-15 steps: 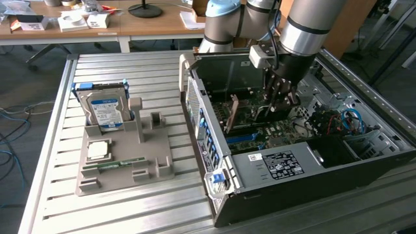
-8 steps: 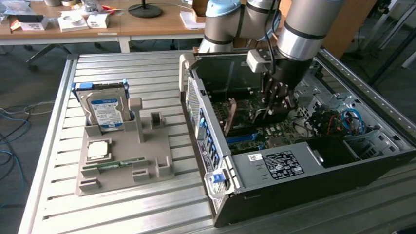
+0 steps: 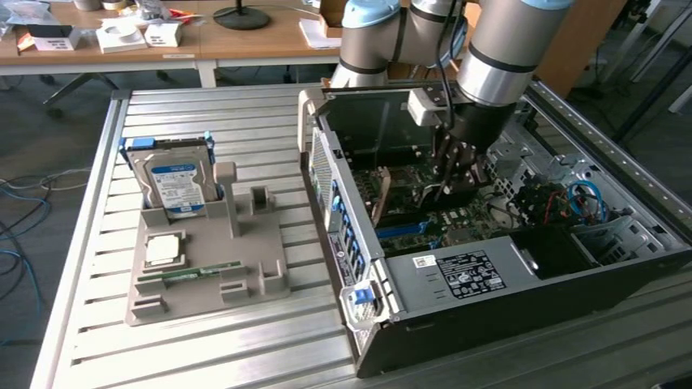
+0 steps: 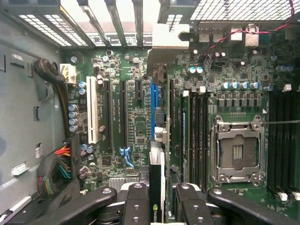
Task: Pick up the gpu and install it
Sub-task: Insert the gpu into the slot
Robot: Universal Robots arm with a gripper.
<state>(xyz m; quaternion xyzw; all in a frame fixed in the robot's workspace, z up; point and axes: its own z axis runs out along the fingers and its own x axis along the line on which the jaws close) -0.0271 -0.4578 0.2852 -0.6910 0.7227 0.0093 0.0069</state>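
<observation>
end effector [image 4: 161, 202] pinching graphics card [image 4: 156, 183] edge-on | card inside computer case [image 3: 487, 316], above motherboard [image 4: 234, 93], beside blue slot [image 4: 152, 105] | step: install, seating judged unfinished | needs: card edge lined up with slot, straight even press

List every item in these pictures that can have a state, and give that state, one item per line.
computer case: on its side, panel off, open.
gripper: shut on the gpu, inside the case.
gpu: held on edge over the motherboard slots; seated or not, cannot tell.
hard drive: upright in the grey holder.
memory stick: standing on its long edge in the holder.
</observation>
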